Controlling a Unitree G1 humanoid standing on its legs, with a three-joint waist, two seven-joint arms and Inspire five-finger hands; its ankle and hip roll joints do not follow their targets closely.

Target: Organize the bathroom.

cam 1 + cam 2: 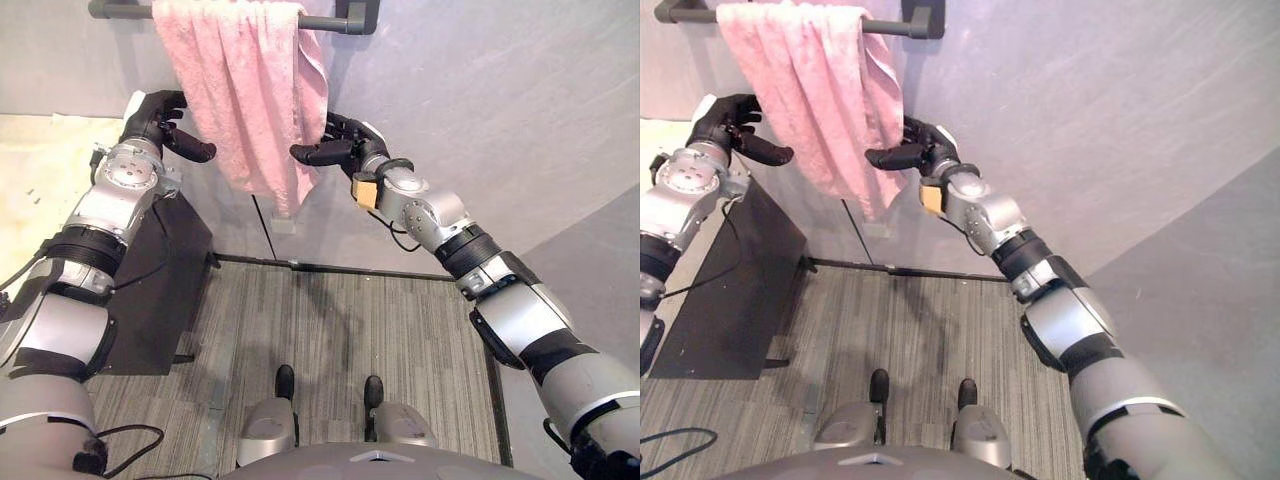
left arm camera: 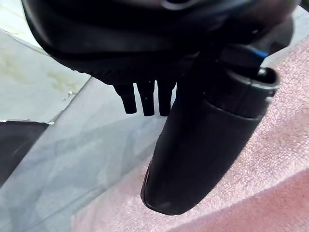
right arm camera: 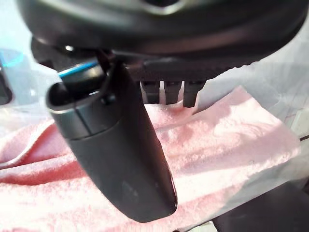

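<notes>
Flanking the pink towel (image 1: 245, 90) is where you have both hands now. It hangs over the dark towel bar (image 1: 330, 22) on the grey wall (image 1: 480, 110), bunched near the bar's middle, its lower edge sloping and a narrow tail dangling lowest.

Left robot hand (image 1: 155, 118): at the towel's left edge, thumb standing out across the cloth. Left wrist view shows fingers hanging slack in front of the wall, towel just beside the thumb. Released; nothing pinched.

Right robot hand (image 1: 340, 142): at the towel's right edge, about mid-height. Right wrist view shows fingertips down at the cloth, thumb in front of it. No pinch to be seen; reads as released, touching at most.

Likely step: straightening the towel on the bar.

To do it well:
- Close each robot hand on its own side edge before pulling; confirm cloth between thumb and fingers in the wrist views.
- Draw the edges apart gently, level with each other, so folds spread.
- Keep pull sideways, not down: a downward tug could drag it off the bar.
- Even the lower edge last.

Black cabinet (image 1: 165, 290) stands below left; keep that elbow clear.
</notes>
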